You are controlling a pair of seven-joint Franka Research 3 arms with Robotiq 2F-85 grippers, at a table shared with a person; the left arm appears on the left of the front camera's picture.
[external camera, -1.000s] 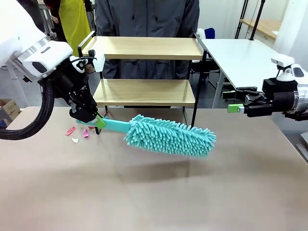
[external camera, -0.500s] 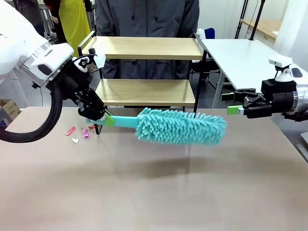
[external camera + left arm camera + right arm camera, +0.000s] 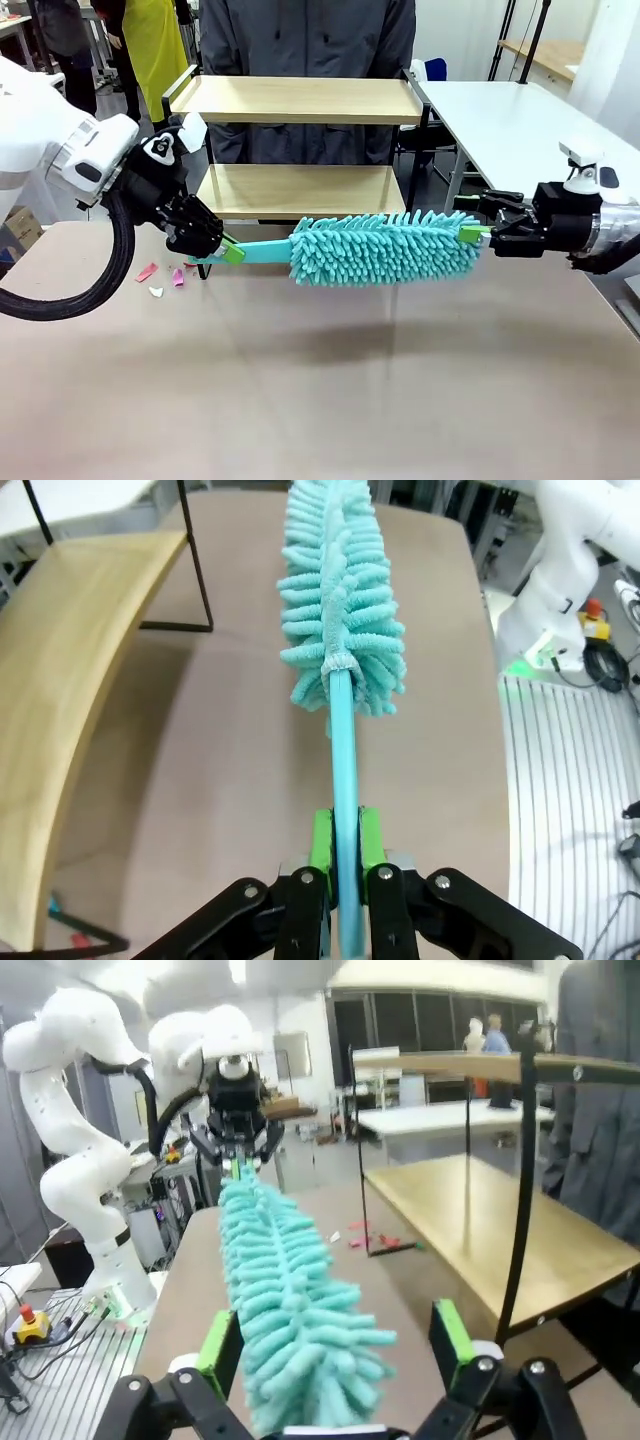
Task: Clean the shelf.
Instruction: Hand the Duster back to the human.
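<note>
The shelf (image 3: 300, 190) stands at the table's far side, two light wooden boards on a black frame; its lower board (image 3: 60, 680) and both boards (image 3: 480, 1220) also appear in the wrist views. My left gripper (image 3: 225, 250) is shut on the teal handle of a fluffy teal duster (image 3: 385, 248), held level in front of the lower board. The handle runs between the green pads (image 3: 321, 838) to the duster head (image 3: 340, 580). My right gripper (image 3: 478, 232) is open, its fingers on either side of the duster's tip (image 3: 300, 1360).
Small pink and white scraps (image 3: 165, 275) lie on the brown table by the shelf's left leg. A person (image 3: 305, 40) stands behind the shelf. A white table (image 3: 500, 115) sits at the back right.
The left arm swung the duster up from a downward tilt to level, moving its head right. The right gripper shifted left, so the duster's tip now sits between its open fingers.
</note>
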